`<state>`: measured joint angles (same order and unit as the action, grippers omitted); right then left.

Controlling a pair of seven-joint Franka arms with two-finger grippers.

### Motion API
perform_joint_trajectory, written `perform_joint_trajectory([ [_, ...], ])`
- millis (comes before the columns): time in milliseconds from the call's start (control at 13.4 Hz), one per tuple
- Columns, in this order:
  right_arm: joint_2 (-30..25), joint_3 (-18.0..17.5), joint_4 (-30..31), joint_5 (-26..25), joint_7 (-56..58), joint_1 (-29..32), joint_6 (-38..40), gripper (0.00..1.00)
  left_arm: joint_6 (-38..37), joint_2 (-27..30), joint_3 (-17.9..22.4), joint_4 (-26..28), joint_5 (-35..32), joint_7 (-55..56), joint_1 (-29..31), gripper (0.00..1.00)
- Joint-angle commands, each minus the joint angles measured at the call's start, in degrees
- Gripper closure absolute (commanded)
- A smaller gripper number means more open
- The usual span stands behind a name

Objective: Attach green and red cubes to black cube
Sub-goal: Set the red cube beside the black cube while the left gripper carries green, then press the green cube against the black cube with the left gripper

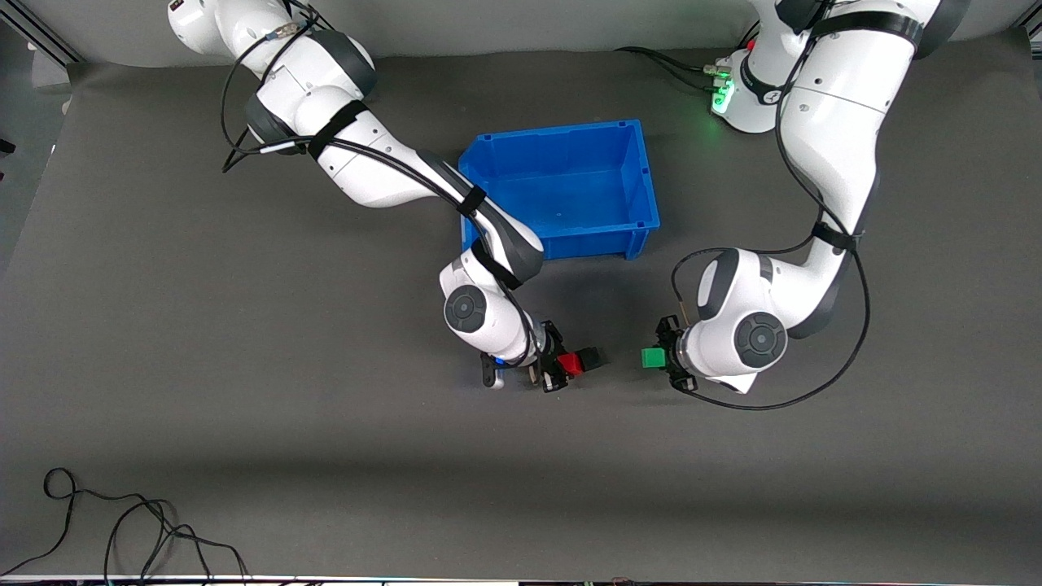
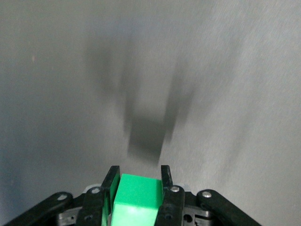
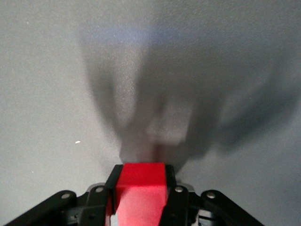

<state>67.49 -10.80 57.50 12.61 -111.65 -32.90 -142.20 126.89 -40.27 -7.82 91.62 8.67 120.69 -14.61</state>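
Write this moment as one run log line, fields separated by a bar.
left gripper: shut on green cube, over mat | right gripper: shut on red cube, black cube against it | blue bin: empty

A blue bin (image 1: 562, 187) sits open on the grey mat (image 1: 244, 391) at upper centre; a black cable (image 1: 122, 521) coils at the lower left corner.

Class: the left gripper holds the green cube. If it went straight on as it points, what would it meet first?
Probably the black cube joined to the red cube in the right gripper; height is unclear.
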Motion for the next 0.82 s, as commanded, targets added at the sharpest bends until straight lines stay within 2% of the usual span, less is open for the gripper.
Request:
perform_joint_trajectory([
  [0, 1.42, 0.78, -2.48, 0.31, -0.58, -0.94, -0.35, 0.82, 3.0, -1.47, 0.52, -0.74, 1.18, 3.4, -1.91, 1.0],
  [225, 1.86, 0.87, -2.21, 0.22, -0.58, -0.94, -0.35, 0.82, 5.47, -2.88, 0.52, -0.74, 1.35, 3.76, -3.4, 1.0],
  [749, 1.68, 0.87, -2.39, 0.22, -1.11, -0.5, 0.52, 0.82, 5.56, -4.55, 0.52, -1.97, 1.09, 8.24, -5.6, 1.0],
])
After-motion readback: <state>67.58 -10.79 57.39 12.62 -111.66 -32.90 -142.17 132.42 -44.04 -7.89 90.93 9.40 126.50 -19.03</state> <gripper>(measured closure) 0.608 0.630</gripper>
